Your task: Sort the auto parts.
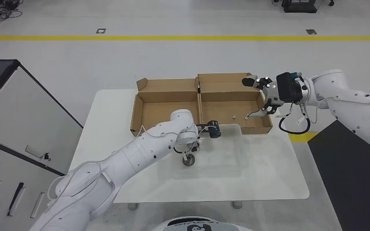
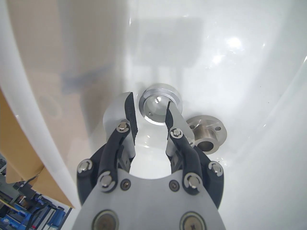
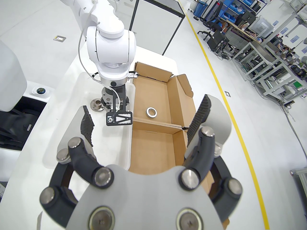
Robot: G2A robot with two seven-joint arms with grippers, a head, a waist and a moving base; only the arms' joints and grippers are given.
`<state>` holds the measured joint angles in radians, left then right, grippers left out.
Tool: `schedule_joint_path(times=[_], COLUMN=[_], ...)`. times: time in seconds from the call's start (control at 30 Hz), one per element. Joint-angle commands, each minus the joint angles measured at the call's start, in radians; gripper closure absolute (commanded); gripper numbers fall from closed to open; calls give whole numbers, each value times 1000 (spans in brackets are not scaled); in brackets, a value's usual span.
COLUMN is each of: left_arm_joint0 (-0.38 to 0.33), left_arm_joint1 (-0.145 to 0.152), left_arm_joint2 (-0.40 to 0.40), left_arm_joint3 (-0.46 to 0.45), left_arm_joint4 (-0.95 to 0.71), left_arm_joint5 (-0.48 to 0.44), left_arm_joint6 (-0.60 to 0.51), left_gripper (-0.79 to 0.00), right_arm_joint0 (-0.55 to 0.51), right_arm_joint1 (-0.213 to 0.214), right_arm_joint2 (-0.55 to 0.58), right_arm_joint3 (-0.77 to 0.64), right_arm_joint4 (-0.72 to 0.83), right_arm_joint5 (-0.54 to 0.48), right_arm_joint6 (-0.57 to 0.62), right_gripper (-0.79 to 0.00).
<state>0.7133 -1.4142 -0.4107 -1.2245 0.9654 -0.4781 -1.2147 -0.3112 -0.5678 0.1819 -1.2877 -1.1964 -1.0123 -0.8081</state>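
Lying flat on the floor of a shallow white plastic tray, a round silver metal disc with a small hole in its face sits directly under the left gripper. That claw is spread, its two black ribbed fingers standing one beside the disc and one over its right part. Whether either finger touches the disc cannot be told. Just beside the disc, also on the tray floor, stands a silver metal flanged bushing with a hollow centre and small bolt holes around its collar. From the top view the same bushing shows close below the left arm's wrist.

Along the far side of the tray sits an open brown cardboard box, split by a divider into two compartments side by side. A thin silver metal ring lies flat in the compartment nearer the left arm, close to the divider.

Over the other end of the box hangs the right gripper, well apart from the tray's two parts. Its claw is spread wide, with nothing between the ribbed pads.

Tray and box both rest on a white table with rounded corners, standing on a pale grey floor.
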Motion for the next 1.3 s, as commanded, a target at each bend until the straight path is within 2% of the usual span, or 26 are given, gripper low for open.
schedule_joint_path(times=[0.0,0.43,0.73,1.27], left_arm_joint0=[3,12,-2,-21], left_arm_joint1=[1,13,-4,-28], left_arm_joint2=[-5,-39,-17,-2], left_arm_joint3=[-6,-26,19,74], left_arm_joint4=[-9,-31,-25,-37], left_arm_joint5=[-5,-18,-42,-58], left_arm_joint6=[-8,-25,-15,-4], left_gripper=[-357,-308,-271,-256], right_arm_joint0=[0,0,0,0], right_arm_joint1=[0,0,0,0], right_arm_joint2=[0,0,0,0], right_arm_joint3=[0,0,0,0], right_arm_joint4=[0,0,0,0], right_arm_joint5=[0,0,0,0], right_arm_joint6=[0,0,0,0], right_gripper=[-785,-785,-785,-785])
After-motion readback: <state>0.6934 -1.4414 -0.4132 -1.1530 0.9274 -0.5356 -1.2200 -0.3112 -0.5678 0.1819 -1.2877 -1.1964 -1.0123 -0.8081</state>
